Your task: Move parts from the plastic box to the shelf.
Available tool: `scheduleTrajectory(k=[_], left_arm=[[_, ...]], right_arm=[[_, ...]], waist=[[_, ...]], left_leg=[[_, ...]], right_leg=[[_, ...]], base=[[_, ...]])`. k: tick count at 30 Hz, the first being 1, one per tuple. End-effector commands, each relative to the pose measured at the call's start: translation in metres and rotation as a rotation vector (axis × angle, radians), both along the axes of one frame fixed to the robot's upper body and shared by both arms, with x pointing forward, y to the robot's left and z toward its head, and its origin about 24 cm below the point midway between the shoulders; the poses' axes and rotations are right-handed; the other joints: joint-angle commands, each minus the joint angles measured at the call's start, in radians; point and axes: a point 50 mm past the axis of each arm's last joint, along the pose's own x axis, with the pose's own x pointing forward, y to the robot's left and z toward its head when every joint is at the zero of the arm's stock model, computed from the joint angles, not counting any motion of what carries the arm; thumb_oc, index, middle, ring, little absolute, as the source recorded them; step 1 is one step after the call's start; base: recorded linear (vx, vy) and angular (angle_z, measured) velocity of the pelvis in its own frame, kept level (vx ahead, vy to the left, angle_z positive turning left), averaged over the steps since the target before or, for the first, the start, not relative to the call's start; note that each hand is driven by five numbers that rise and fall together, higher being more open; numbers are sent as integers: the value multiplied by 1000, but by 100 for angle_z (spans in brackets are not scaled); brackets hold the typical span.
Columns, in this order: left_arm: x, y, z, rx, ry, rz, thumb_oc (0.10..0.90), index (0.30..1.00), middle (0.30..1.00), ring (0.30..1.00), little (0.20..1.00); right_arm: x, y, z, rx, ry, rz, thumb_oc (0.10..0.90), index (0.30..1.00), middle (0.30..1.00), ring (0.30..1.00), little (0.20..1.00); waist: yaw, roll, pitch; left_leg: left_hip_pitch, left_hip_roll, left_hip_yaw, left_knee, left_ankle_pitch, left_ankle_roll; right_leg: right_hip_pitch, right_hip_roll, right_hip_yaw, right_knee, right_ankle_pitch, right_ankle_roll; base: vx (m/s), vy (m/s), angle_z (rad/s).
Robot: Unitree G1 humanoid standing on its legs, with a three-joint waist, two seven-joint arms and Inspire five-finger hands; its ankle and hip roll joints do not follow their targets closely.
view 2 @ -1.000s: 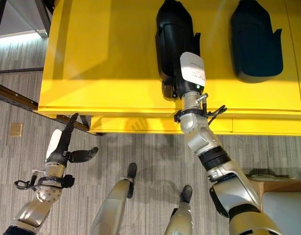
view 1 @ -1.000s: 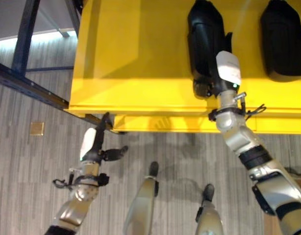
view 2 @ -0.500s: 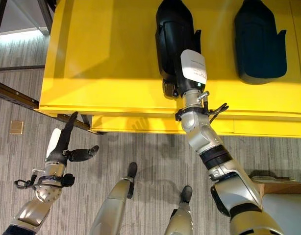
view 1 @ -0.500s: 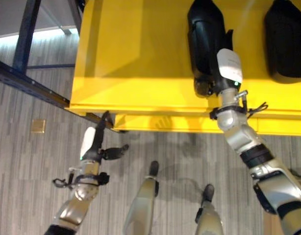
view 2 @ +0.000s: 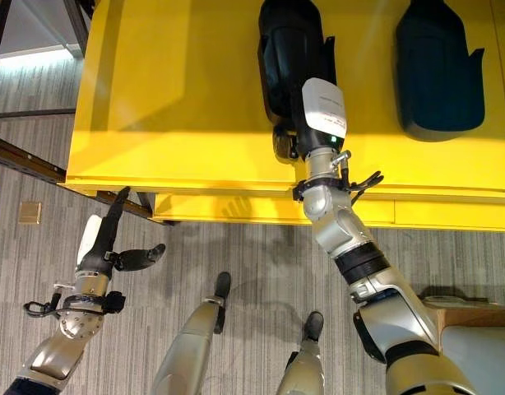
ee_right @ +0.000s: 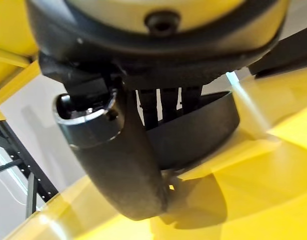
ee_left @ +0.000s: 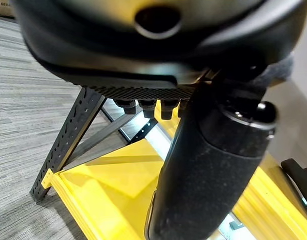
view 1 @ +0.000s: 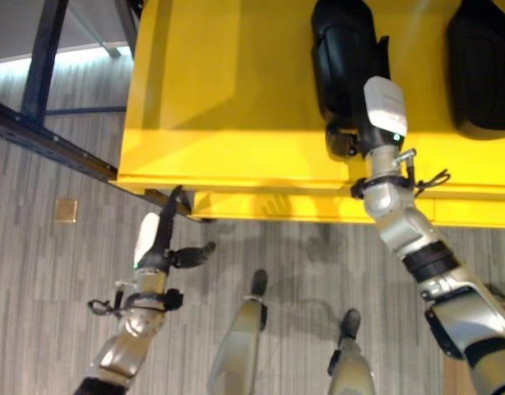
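— Up on the yellow shelf (view 1: 228,99), what is the right hand (view 2: 312,123) doing?

— It reaches over the front edge onto the near end of a black moulded part (view 2: 292,49) that lies on the shelf surface. In the right wrist view its fingers (ee_right: 166,107) drop over the part's curved rim (ee_right: 213,125) with the thumb (ee_right: 116,155) alongside, so I read it as clasped on the part, set down but not released.

— And the second black part (view 2: 437,70)?

— Lying on the same shelf, well apart to the robot's right.

— The left hand (view 1: 158,243)?

— Low, near the shelf's front corner above the floor, fingers straight, thumb out, holding nothing.

— How should the step be finished?

— My judgement: let the part rest flat before the fingers loosen, then draw the hand straight back toward the front edge so nothing hooks the rim and drags the part off.
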Motion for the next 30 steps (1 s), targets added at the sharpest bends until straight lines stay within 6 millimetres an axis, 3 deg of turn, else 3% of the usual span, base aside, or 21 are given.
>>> scheduleTrajectory(k=[1, 6, 13, 22, 30], left_arm=[[1, 6, 40, 26, -214, 10, 900, 1000, 1000, 1000, 1000], [0, 6, 41, 34, -218, 22, 900, 1000, 1000, 1000, 1000], [-1, 7, 45, 53, -240, 38, 900, 1000, 1000, 1000, 1000], [-3, 9, 45, 69, -248, 65, 900, 1000, 1000, 1000, 1000], [-4, 10, 41, 79, -236, 77, 900, 1000, 1000, 1000, 1000]], right_arm=[[-25, 18, 60, 21, -313, 111, 900, 1000, 1000, 1000, 1000], [-60, 36, 86, 63, -519, 237, 900, 1000, 1000, 1000, 1000], [-89, 51, 101, 85, -660, 352, 900, 1000, 1000, 1000, 1000], [-112, 59, 98, 126, -711, 470, 900, 1000, 1000, 1000, 1000], [-120, 49, 83, 146, -690, 479, 900, 1000, 1000, 1000, 1000]], waist=[[24, -11, -76], [17, -18, -78], [11, -20, -78], [-9, -29, -81], [-39, -53, -95]], left_leg=[[68, -3, 49, -50, -65, 45], [62, 1, 50, -42, -68, 47], [64, 3, 52, -38, -70, 48], [72, 11, 55, -42, -67, 46], [93, 27, 64, -64, -60, 42]], right_leg=[[-37, 28, 32, 94, -26, -21], [-45, 33, 38, 99, -30, -24], [-51, 36, 46, 113, -38, -25], [-57, 40, 54, 125, -41, -25], [-54, 52, 66, 117, -43, -26]], base=[[0, 0, 0], [0, 0, 0], [0, 0, 0], [0, 0, 0], [0, -19, -5]])
